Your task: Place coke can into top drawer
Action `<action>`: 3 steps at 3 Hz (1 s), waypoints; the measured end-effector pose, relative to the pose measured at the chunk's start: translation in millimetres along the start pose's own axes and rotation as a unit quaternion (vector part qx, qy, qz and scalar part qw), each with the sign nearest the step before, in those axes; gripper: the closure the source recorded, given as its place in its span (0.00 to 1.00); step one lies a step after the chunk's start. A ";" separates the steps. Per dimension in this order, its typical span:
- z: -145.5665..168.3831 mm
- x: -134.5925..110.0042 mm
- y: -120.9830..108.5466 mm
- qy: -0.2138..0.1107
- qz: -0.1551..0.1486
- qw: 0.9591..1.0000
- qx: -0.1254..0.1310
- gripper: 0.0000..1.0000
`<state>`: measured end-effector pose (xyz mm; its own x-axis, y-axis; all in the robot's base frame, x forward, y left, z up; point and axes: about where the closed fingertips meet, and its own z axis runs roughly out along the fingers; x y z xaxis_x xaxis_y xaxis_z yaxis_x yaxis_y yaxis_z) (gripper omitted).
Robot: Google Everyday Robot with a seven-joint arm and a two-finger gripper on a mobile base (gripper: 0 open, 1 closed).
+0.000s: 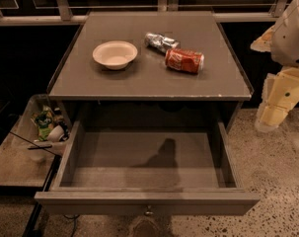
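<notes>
The coke can [184, 60] lies on its side on the cabinet top [139, 83], right of the middle. The top drawer [114, 200] is pulled wide open below the top, and its inside shows nothing but a shadow. Its small metal knob [149, 212] sits at the middle of the front panel. My arm comes in at the right edge of the view. The gripper [268, 122] hangs beside the cabinet's right side, above the level of the top, over the floor and apart from the can and the drawer.
A white bowl [115, 54] stands on the cabinet top at the left. A crumpled silver can [160, 42] lies just behind the coke can. A low tray with wrappers and rubbish [44, 125] sits left of the drawer. Speckled floor [272, 181] lies to the right.
</notes>
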<state>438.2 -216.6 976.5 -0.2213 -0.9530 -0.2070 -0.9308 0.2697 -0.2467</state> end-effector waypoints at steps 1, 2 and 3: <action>-0.1 -0.1 -0.1 0.000 0.000 1.000 0.000 0.00; 5.3 -6.1 -9.1 0.005 -0.011 1.000 0.009 0.00; 14.7 -16.7 -28.3 0.001 -0.037 0.999 0.030 0.00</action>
<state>472.5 -206.3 973.0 -0.1538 -0.9708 -0.1841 -0.9251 0.2069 -0.3183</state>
